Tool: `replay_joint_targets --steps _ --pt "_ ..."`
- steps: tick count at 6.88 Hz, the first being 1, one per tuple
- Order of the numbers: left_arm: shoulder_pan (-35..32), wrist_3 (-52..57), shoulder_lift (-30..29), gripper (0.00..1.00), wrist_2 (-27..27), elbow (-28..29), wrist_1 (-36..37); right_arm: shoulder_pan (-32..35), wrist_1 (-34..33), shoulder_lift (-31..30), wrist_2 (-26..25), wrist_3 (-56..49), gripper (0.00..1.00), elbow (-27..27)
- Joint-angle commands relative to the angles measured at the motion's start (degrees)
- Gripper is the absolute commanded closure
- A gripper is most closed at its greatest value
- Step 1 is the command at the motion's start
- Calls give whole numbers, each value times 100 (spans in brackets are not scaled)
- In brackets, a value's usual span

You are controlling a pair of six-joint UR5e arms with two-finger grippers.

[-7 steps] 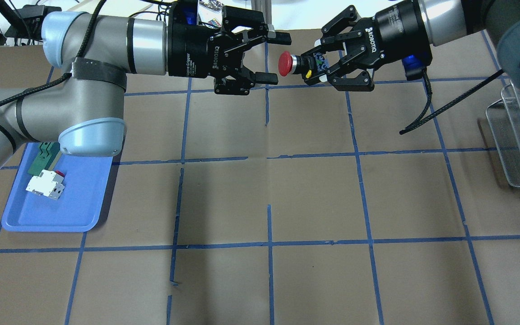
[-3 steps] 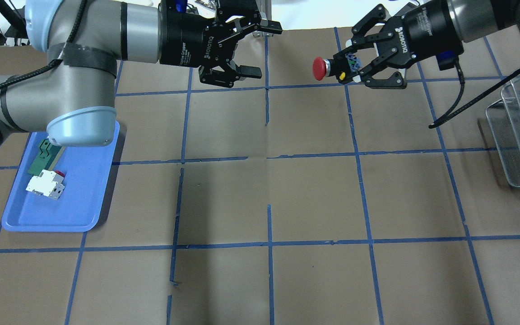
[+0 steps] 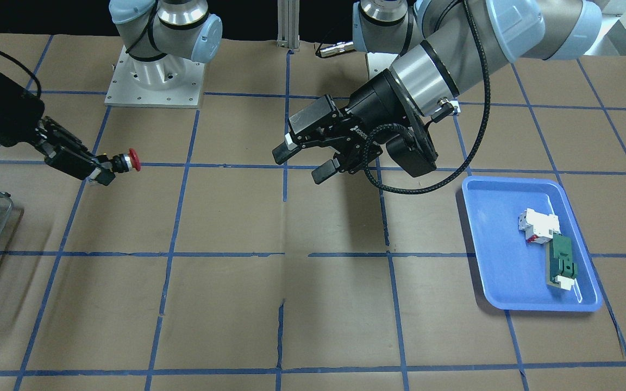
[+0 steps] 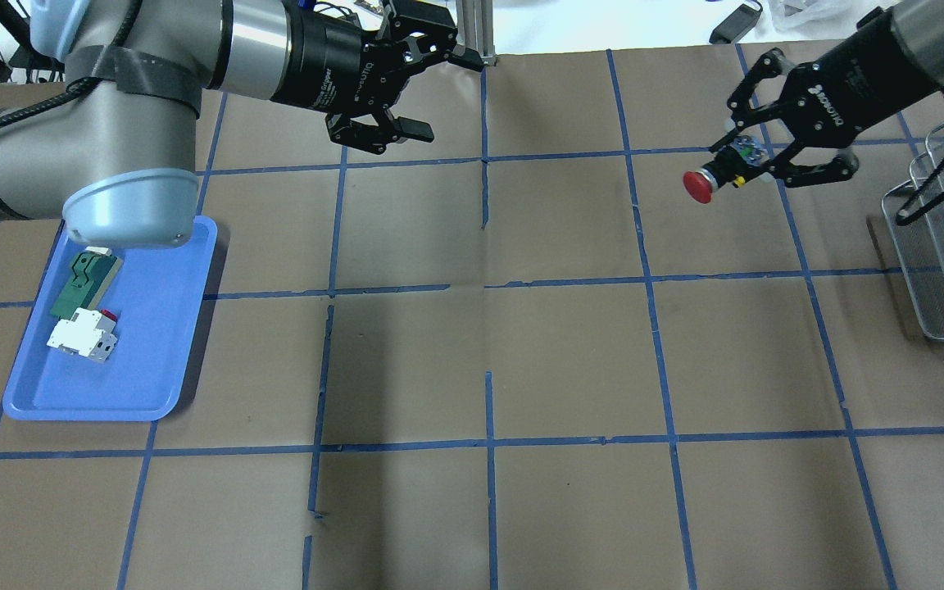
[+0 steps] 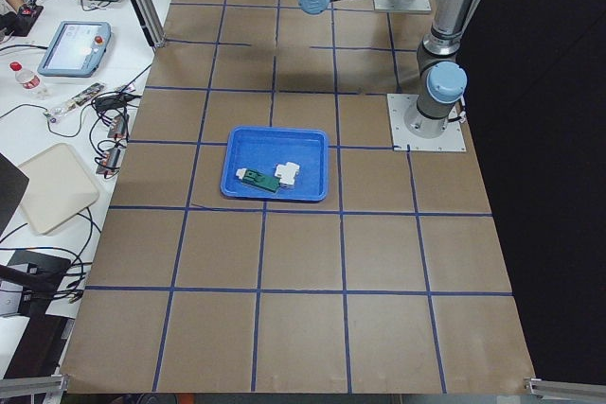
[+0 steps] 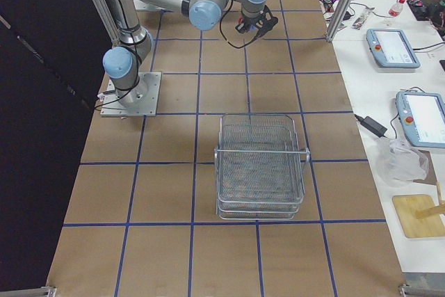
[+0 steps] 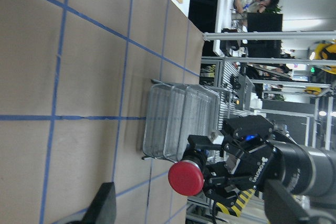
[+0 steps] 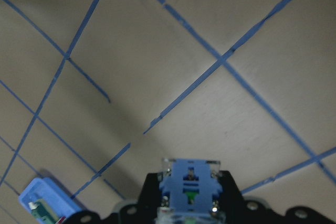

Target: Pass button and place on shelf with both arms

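My right gripper (image 4: 741,161) is shut on the button (image 4: 710,179) by its blue rear block. It holds the button in the air with the red cap pointing left. The front view shows the same hold (image 3: 126,161), and the right wrist view shows the blue rear block (image 8: 190,182) between the fingers. The grey wire shelf (image 4: 943,246) stands at the table's right edge, just right of that gripper and apart from it. My left gripper (image 4: 443,94) is open and empty at the far left-middle of the table. Its wrist view looks at the red cap (image 7: 186,178) with the shelf (image 7: 173,124) behind.
A blue tray (image 4: 144,360) at the near left holds a white-and-red block (image 4: 83,338) and a green flat part (image 4: 83,283); my left elbow hangs over its far end. The right arm's black cable (image 4: 923,197) hangs close to the shelf's rim.
My right gripper has carried the button to the right, away from the left gripper and toward the shelf. My left gripper, open and empty, has drawn back to the left.
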Motion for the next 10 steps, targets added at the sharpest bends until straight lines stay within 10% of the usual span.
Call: replay_joint_targets --steps 1,5,10 --pt "-20 759 47 0 1359 649 -1364 -1135 714 152 -240 -1730 100 -186" --pt "51 3265 476 0 3487 1358 -4094 -1580 1344 1591 -2132 -3525 100 -1924" --pt "543 3825 521 0 3898 1112 -4115 -1571 308 2173 -3253 -5461 100 -2086"
